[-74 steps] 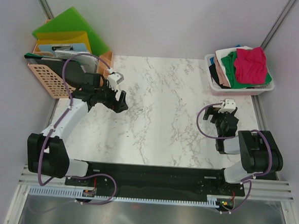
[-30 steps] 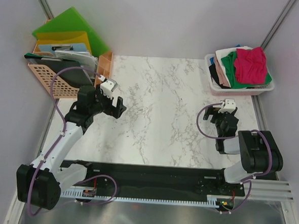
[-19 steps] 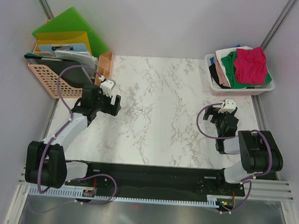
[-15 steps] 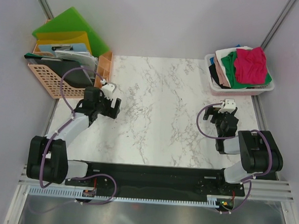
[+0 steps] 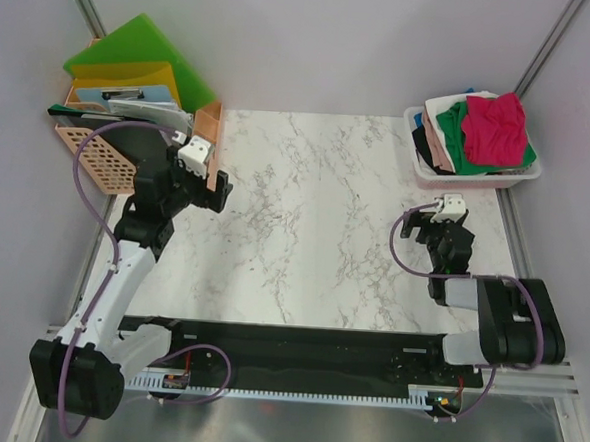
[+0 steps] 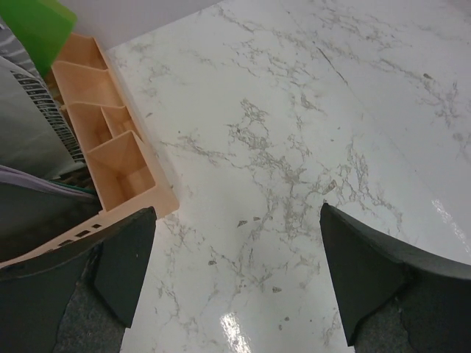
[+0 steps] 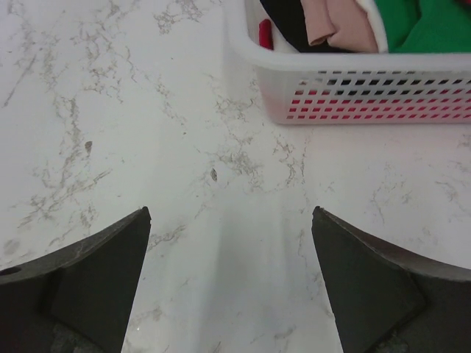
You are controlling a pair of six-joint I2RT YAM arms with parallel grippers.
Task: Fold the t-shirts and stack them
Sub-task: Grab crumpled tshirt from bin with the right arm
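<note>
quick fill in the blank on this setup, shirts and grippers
1. The t-shirts sit piled in the white basket at the far ____ corner of the table.
2. The left gripper and the right gripper both stand ____.
3. The crimson-pink t-shirt lies on ____ of the pile.
Missing words: right; open; top

t-shirts [image 5: 486,131] in basket [image 5: 478,179] (far right), file rack [image 5: 99,157] far left

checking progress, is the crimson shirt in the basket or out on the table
In: the crimson shirt lies crumpled atop the other shirts inside the white basket.
</note>
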